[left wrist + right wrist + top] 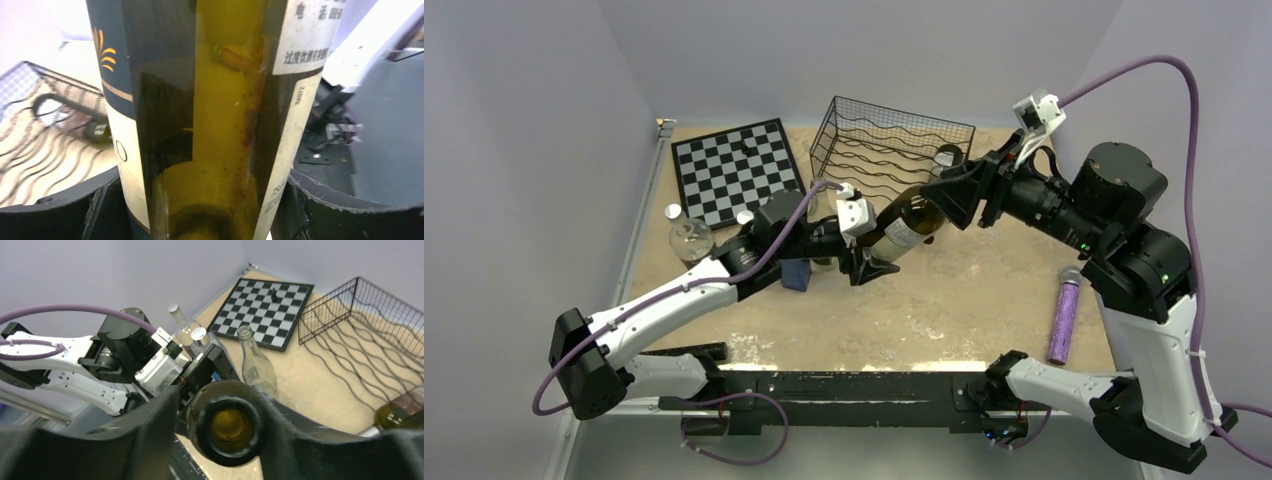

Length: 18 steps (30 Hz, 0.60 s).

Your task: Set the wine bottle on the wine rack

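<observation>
The wine bottle (909, 222), dark olive glass with a pale label, hangs tilted in the air just in front of the black wire wine rack (889, 150). My left gripper (876, 245) is shut on its lower body; in the left wrist view both fingers press the bottle (220, 125) at the sides. My right gripper (949, 195) is at the neck. In the right wrist view the bottle's mouth (231, 427) sits between the fingers, and a narrow gap shows beside one of them.
Another bottle (944, 158) lies in the rack's right end. A chessboard (736, 170) lies at the back left. Clear glass bottles (689, 238) and a blue box (796, 273) stand near my left arm. A purple tube (1064, 315) lies at the right.
</observation>
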{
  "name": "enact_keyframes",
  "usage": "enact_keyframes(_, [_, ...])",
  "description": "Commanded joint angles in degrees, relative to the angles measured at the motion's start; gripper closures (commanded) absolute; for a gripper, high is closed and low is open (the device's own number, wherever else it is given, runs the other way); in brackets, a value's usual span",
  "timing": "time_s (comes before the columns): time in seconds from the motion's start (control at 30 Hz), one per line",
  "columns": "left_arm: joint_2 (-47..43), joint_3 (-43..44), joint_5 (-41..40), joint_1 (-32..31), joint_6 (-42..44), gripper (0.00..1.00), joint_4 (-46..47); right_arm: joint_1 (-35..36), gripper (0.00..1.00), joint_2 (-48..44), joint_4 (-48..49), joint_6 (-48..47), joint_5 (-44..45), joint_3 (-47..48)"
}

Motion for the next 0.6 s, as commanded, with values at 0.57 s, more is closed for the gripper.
enact_keyframes(0.57, [11.15,19.58,-22.83,1.07,46.11,1.00,14.63,0.25,0.01,-10.10,4.36,-3.76,24.94,-7.92])
